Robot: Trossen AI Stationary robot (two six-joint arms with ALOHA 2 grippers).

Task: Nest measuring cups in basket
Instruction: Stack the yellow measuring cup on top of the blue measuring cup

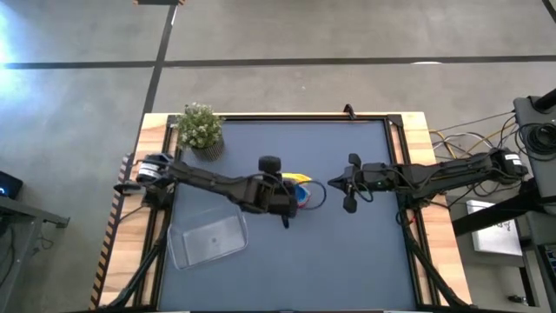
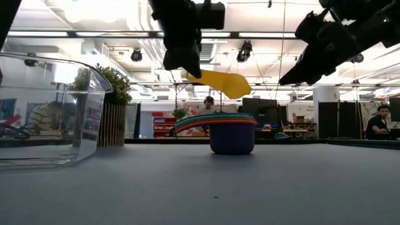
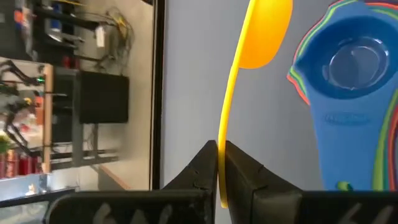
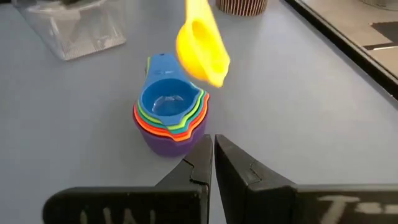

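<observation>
Basket (image 1: 208,239) bare (clear plastic), nested measuring cups (image 4: 169,112) outside it

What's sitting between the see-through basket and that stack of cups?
Nothing: in the low view, only bare table lies between the basket and the stacked cups.

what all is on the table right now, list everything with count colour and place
yellow cup: one, yellow, held in the air above the stack
nested cups: one stack, blue on top, purple at the bottom, mid-table
basket: one, clear, near the left arm, nothing in it
potted plant: one, green, far left corner
left tool: shut on the yellow cup's handle
right tool: shut, holding nothing, beside the stack
</observation>
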